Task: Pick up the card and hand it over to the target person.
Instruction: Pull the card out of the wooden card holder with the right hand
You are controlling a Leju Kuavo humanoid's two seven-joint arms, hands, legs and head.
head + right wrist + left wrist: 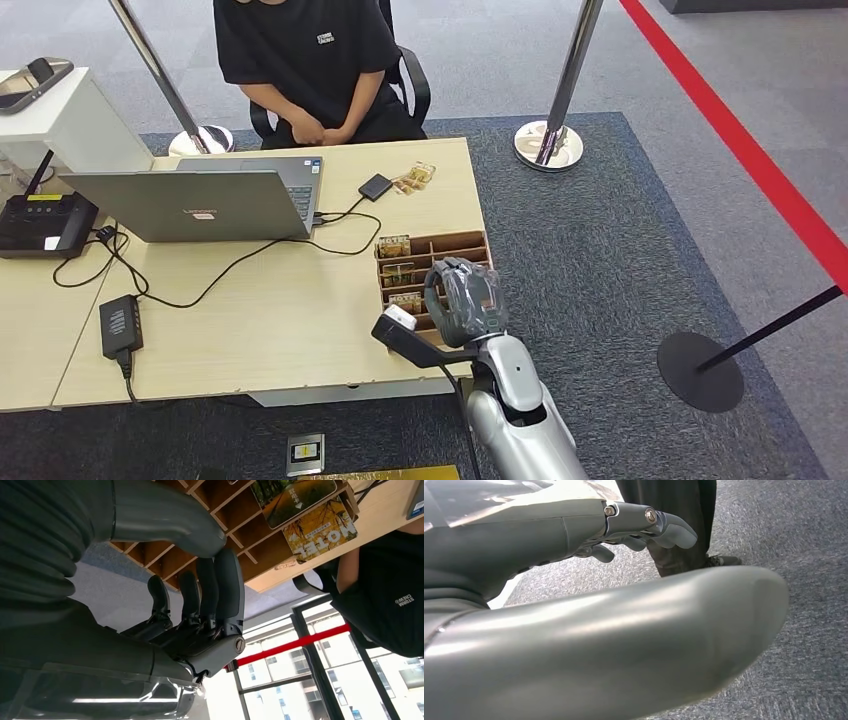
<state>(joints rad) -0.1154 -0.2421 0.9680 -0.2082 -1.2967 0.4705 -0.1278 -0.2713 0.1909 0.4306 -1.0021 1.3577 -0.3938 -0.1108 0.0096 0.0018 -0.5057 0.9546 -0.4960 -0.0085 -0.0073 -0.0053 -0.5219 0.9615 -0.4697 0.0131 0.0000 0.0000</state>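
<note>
**Right hand poised over the card rack**

Now the right hand (462, 300) hangs just above the wooden card rack (470, 240), which sits at the desk's right edge, near the front corner. Its fingers (210, 590) are extended and lie side by side, pointing down toward the rack's slots, with the thumb's tip meeting the index fingertip; they hold nothing. The cards (396, 246) stand in the rack's left-hand slots, printed with "HOTEL" on yellow-brown artwork. From the right wrist view, two of these cards (320, 527) show clearly in the compartments furthest from the hand, and the fingertips are near the dividers but I cannot tell whether they touch the wood.

Beyond the rack, at the far edge of the desk, a few more cards (417, 178) lie loose beside a small black box (375, 186) on a cable. A person (310, 60) in a black shirt sits behind the desk, further from the rack, hands clasped in the lap. To the rack's left stands an open grey laptop (190, 200), with a black power brick (121, 326) nearer the front edge.

The left hand (644, 527) hangs over grey carpet, fingers loosely extended and slightly apart, empty.
</note>
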